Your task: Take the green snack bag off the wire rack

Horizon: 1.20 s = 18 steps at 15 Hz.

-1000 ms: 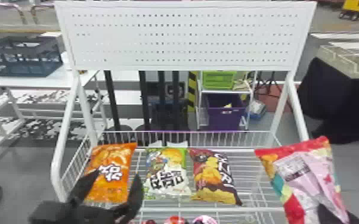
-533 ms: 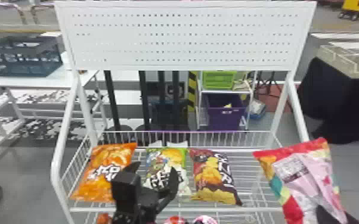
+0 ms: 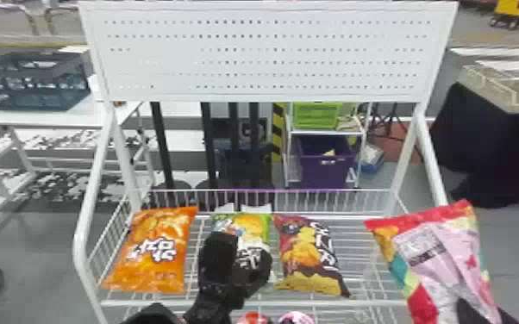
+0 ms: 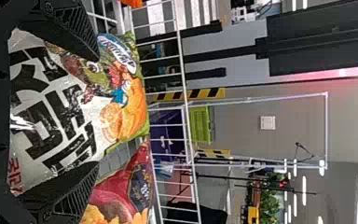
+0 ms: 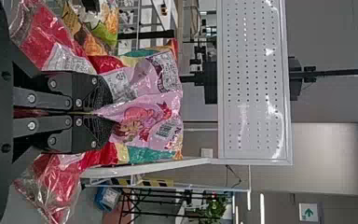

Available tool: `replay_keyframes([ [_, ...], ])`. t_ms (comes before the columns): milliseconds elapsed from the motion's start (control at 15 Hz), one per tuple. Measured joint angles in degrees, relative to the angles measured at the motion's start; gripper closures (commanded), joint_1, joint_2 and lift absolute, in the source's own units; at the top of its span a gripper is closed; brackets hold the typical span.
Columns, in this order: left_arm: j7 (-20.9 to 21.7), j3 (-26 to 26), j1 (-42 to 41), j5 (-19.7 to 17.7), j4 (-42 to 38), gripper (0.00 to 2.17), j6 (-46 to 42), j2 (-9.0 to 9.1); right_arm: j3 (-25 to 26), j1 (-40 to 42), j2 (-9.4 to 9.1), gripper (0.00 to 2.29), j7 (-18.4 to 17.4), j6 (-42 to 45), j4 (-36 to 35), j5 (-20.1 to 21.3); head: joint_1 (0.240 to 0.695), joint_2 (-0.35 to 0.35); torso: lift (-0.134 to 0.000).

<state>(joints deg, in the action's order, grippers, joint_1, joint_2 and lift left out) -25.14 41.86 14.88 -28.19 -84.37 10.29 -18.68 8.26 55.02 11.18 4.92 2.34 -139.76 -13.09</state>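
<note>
Fingers wide apart, the left gripper (image 3: 242, 250) has moved across to the green bag (image 3: 252, 223), partly hiding it, while the right gripper (image 3: 462, 302) pinches a pink bag (image 3: 437, 254).

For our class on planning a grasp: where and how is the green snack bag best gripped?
Probably by its near end, from the robot's side and slightly above. The green snack bag lies face up on the wire rack, its long sides running away from the robot, and the open left tool reaches toward its near end. The dark red bag sits close on the right.
</note>
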Motion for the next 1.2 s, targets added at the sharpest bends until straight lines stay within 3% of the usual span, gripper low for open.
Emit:
replay_keyframes([
  [67, 0.00, 0.05, 0.16, -0.27, 0.31, 0.46, 0.58, 0.00, 0.00, 0.00, 0.04, 2.24, 0.00, 0.06, -0.02, 0.00, 0.499, 0.000, 0.000],
  [133, 0.00, 0.04, 0.21, -0.44, 0.42, 0.99, 1.22, -0.08, 0.01, 0.01, 0.08, 2.24, 0.00, 0.11, -0.09, 0.00, 0.499, 0.000, 0.000],
  [200, -0.02, 0.02, 0.22, -0.64, 0.44, 1.65, 1.97, -0.20, 0.05, 0.05, 0.12, 2.24, 0.00, 0.14, -0.17, 0.00, 0.499, 0.000, 0.000],
  [267, -0.41, -0.06, 0.21, -0.89, 0.42, 2.04, 2.34, -0.26, 0.12, 0.10, 0.14, 2.24, 0.00, 0.15, -0.24, 0.00, 0.499, 0.000, 0.000],
  [333, -0.95, -0.18, 0.11, -1.22, 0.23, 2.13, 2.51, -0.30, 0.20, 0.18, 0.16, 2.24, 0.00, 0.16, -0.34, 0.00, 0.499, 0.000, 0.000],
  [600, -0.17, -1.12, -0.87, -1.86, -1.63, 2.13, 6.14, -0.85, 0.40, 0.47, 0.24, 2.24, 0.00, 0.16, -0.66, -0.04, 0.499, 0.000, 0.000],
  [800, -1.03, -2.44, -3.58, -1.19, -6.73, 2.13, 6.30, -2.64, 0.37, 0.52, 0.25, 2.24, 0.00, 0.32, -0.67, -0.09, 0.499, 0.000, 0.000],
  [1067, -5.20, -3.78, -6.55, 0.88, -14.03, 2.13, 3.91, -4.84, 0.40, 0.73, 0.20, 2.24, 0.00, 0.69, -0.68, -0.09, 0.499, 0.000, 0.000],
  [1200, -5.44, -6.12, -9.97, 2.17, -19.92, 2.13, 3.18, -6.75, 0.56, 1.14, 0.16, 2.24, 0.07, 1.24, -0.76, -0.09, 0.499, 0.000, 0.000],
])
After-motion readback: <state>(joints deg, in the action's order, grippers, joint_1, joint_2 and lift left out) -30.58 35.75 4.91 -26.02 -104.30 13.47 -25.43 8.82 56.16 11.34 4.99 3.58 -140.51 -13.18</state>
